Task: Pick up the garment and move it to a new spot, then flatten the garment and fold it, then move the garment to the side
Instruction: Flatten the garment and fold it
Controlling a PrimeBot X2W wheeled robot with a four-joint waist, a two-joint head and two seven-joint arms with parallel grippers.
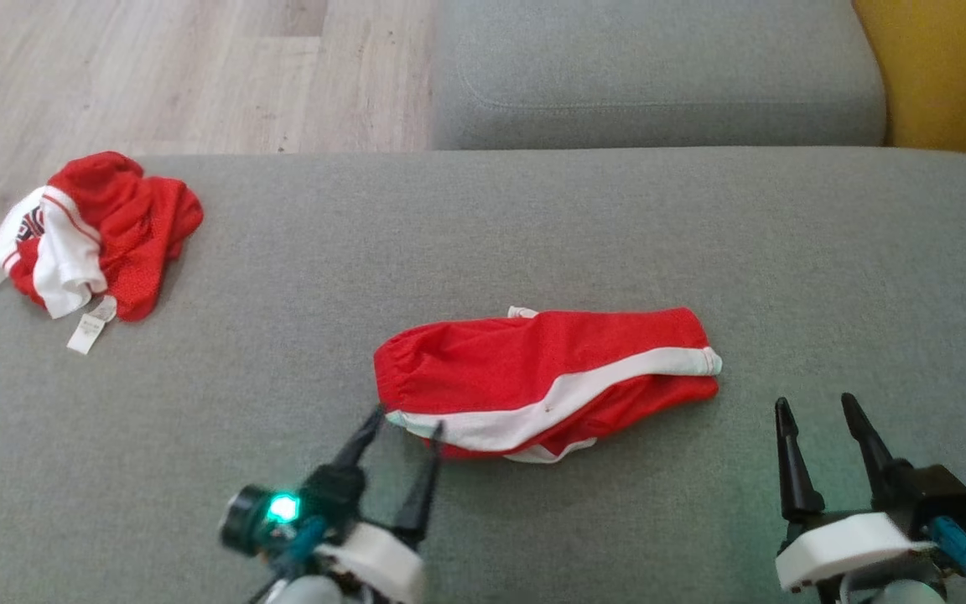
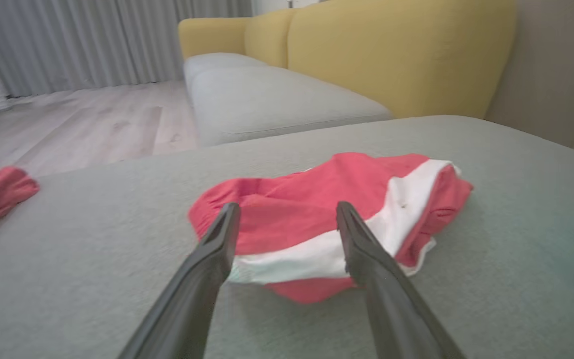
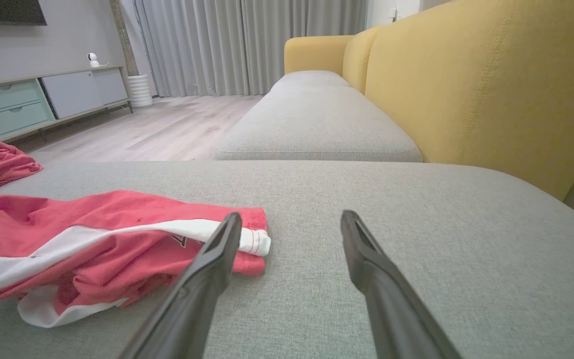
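The garment (image 1: 533, 377) is a pair of red shorts with white side stripes, lying folded in a long bundle on the grey cushion (image 1: 483, 252). My left gripper (image 1: 407, 424) stands open right at the bundle's near left corner, nothing held between its fingers. In the left wrist view the garment (image 2: 327, 219) lies just beyond the spread fingers (image 2: 217, 249). My right gripper (image 1: 814, 407) is open over bare cushion, to the right of the garment's right end. The right wrist view shows that end of the garment (image 3: 117, 239) behind the left finger, reaching a little into the gap between the fingers (image 3: 212, 264).
A second crumpled red and white garment (image 1: 89, 235) lies at the cushion's far left corner. Another grey seat cushion (image 1: 651, 75) with a yellow backrest (image 1: 944, 67) sits beyond. Wooden floor (image 1: 156, 67) lies to the left, past the cushion's edge.
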